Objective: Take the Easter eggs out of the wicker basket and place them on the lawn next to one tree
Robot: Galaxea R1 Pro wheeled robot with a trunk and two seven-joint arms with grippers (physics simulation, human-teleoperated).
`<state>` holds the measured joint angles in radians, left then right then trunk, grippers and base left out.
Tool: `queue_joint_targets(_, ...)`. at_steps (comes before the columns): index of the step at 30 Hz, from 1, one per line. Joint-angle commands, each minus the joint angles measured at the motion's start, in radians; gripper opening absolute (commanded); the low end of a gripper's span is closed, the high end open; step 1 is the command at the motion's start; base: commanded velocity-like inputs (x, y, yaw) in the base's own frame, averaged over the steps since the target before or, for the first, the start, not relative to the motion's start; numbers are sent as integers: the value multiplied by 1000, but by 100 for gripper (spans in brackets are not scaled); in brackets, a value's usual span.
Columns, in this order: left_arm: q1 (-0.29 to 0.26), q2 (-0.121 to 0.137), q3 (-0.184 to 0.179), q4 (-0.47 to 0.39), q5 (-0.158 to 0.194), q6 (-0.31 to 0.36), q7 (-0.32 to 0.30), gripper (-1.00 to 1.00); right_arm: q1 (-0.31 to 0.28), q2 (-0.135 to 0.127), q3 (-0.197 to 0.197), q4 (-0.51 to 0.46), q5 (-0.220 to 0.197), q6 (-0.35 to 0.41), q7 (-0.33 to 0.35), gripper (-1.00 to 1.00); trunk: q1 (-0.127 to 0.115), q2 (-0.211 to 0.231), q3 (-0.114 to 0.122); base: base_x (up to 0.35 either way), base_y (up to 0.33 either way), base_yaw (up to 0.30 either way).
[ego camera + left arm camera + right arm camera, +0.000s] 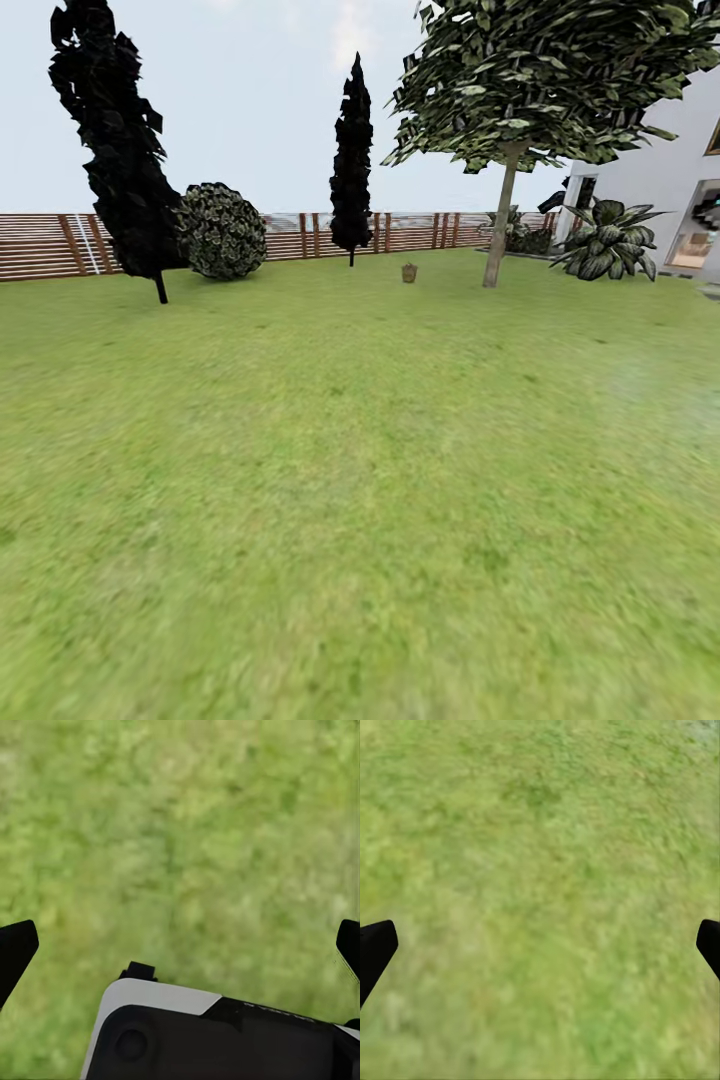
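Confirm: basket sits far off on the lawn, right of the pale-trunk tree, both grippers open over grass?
Wrong side. In the head view the basket sits left of the tree, far off on the lawn. Left gripper and right gripper are open over grass.

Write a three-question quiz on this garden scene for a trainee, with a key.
1. True or false: the wicker basket stands far off on the lawn, left of the pale-trunked tree.
2. Multiple choice: what lies under the left gripper and the right gripper? A) stepping stones B) grass C) the basket
3. Fill in: behind the round shrub runs a brown slatted ____.

Key
1. True.
2. B. Both wrist views look down on grass between wide-set fingertips.
3. Fence.
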<state>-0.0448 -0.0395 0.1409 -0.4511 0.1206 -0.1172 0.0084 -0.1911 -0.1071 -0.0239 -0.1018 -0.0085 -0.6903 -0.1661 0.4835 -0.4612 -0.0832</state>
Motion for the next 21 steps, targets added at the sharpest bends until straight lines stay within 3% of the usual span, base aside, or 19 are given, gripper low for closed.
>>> queue_joint_targets(1,-1,0,1,0,10,-2,1,100,-1,0,-2,1,-1,-3,0,100,1,-2,-2,325,-110,0)
queue_joint_targets(16,-1,9,2,-2,11,-2,2,100,-1,0,-3,1,0,-2,0,100,1,-2,-2,325,-123,0)
queue_joint_targets(19,-20,55,5,2,24,11,2,100,-1,1,-2,1,-1,-2,0,100,1,-2,-2,325,-129,0)
queue_joint_targets(21,-51,100,9,21,67,58,2,100,-1,1,-2,1,-1,-2,0,100,1,-2,-2,325,-130,0)
